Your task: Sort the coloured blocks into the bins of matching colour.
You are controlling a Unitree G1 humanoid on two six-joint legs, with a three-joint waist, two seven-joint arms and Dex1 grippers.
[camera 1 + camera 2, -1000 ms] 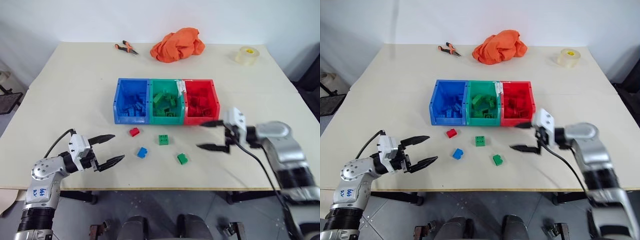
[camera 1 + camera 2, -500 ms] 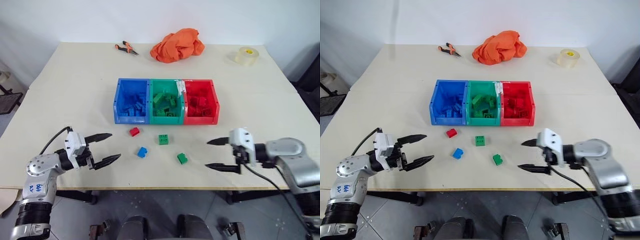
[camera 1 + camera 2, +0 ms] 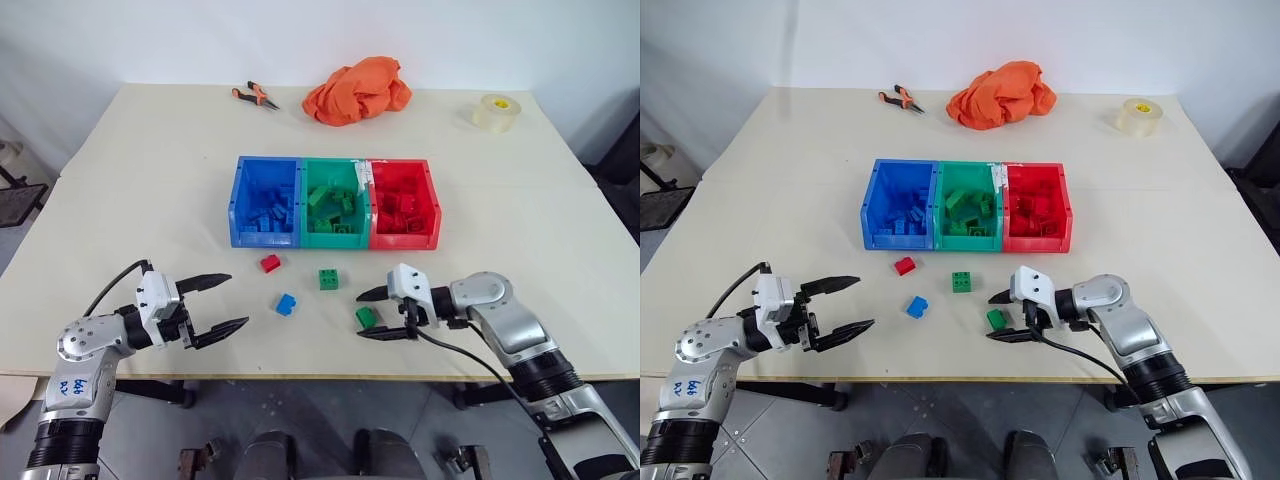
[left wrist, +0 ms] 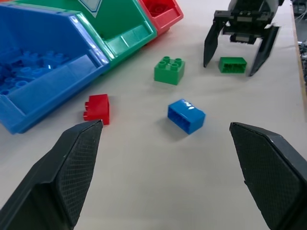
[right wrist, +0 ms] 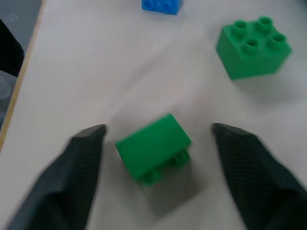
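Observation:
Four loose blocks lie in front of the bins: a red block (image 3: 269, 263), a blue block (image 3: 286, 304), a studded green block (image 3: 327, 279) and a second green block (image 3: 366, 317) on its side. My right gripper (image 3: 362, 316) is low over the table and open, one finger on each side of that second green block (image 5: 153, 154), with a gap on both sides. At the front left, my left gripper (image 3: 236, 301) is open and holds nothing. The blue bin (image 3: 236, 200), green bin (image 3: 335, 239) and red bin (image 3: 432, 210) stand joined mid-table, each holding several blocks.
An orange cloth (image 3: 357, 90), pliers (image 3: 254, 96) and a tape roll (image 3: 496, 111) lie along the table's far side. The table's front edge runs just in front of both grippers.
My right gripper swept left and down from in front of the red bin to the green block, and its fingers narrowed around it. The left gripper stayed put.

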